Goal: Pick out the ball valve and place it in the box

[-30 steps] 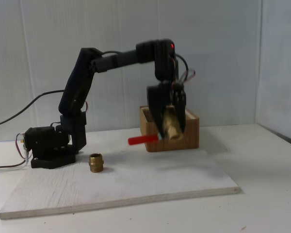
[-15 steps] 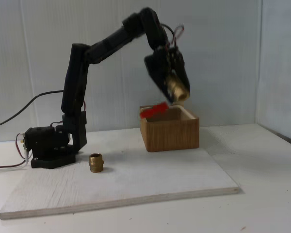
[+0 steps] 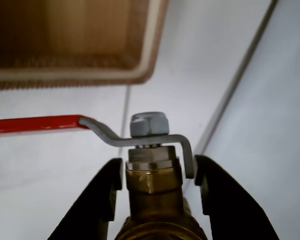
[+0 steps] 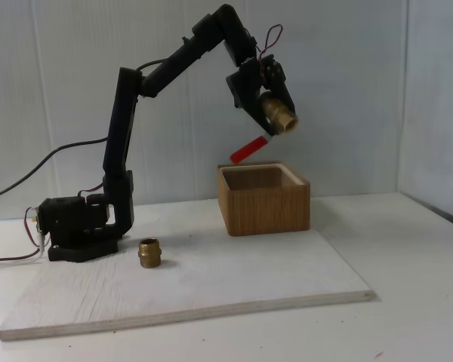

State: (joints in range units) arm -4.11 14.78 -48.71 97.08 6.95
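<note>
Ball valve (image 3: 151, 182) is clamped between the two black jaws of the gripper (image 3: 155, 172), which press on opposite sides of the brass body just below the stem nut. In the wrist view the grey lever bracket crosses directly ahead of the jaws and the red handle (image 3: 35, 124) runs off to the left of them. Gripping the body rather than the lever probably gives the jaws the thicker, more solid part to hold and leaves the long handle free to hang clear.

In the fixed view the gripper (image 4: 266, 113) holds the valve (image 4: 278, 115) in the air, with its open brass end pointing right and slightly down, and the red handle (image 4: 249, 148) slanting down to the left beneath the jaws. The box (image 4: 264, 200) stands on the tabletop directly below the jaws, well apart from the valve. In the wrist view the box (image 3: 140, 72) lies ahead of the jaws, to the upper left. The valve is not yet in the box; lowering and release appear to be outstanding.

The arm (image 4: 121, 151) rises steeply from its base (image 4: 75, 230), bends forward at the elbow, and tips the wrist downward over the box. A brass fitting (image 4: 149, 253) rests on the white board (image 4: 211, 294), far below and left of the jaws.
</note>
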